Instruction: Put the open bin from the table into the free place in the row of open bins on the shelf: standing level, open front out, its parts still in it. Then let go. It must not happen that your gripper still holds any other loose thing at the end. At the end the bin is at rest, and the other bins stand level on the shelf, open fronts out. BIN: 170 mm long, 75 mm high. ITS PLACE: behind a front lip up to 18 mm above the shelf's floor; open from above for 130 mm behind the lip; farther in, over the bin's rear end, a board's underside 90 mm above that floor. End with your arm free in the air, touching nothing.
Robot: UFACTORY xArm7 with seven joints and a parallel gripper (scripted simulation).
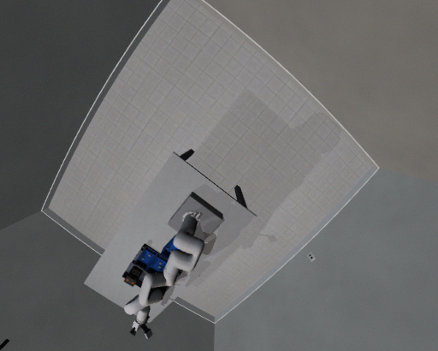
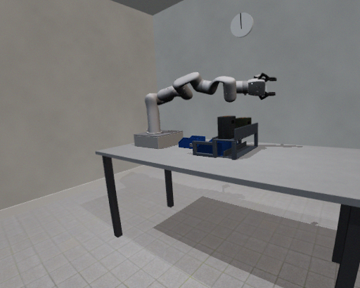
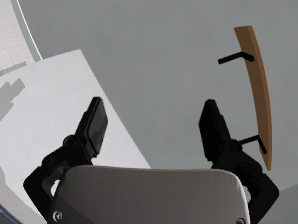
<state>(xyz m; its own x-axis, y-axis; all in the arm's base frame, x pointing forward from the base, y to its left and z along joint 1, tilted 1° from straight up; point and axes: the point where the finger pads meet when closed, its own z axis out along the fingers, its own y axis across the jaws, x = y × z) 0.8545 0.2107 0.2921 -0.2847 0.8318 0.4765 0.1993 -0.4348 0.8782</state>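
Observation:
A blue open bin (image 2: 188, 141) stands on the table between the arm's base and the shelf; from above it is partly hidden under the arm (image 1: 169, 246). The dark grey shelf rack (image 2: 234, 142) holds a row of blue bins (image 2: 207, 147), which also show from above (image 1: 149, 259). My gripper (image 2: 267, 86) is open and empty, high in the air above and beyond the shelf, pointing away from the base. From above it (image 1: 140, 329) hangs past the table's edge. In the wrist view the open fingers frame only the wall and a table corner. I cannot make out the free place in the row.
A dark box (image 2: 230, 126) stands at the shelf's upper rear. The arm's grey base block (image 2: 158, 138) sits at the table's left end. A wooden wall shelf (image 3: 256, 96) hangs on the wall ahead of the gripper.

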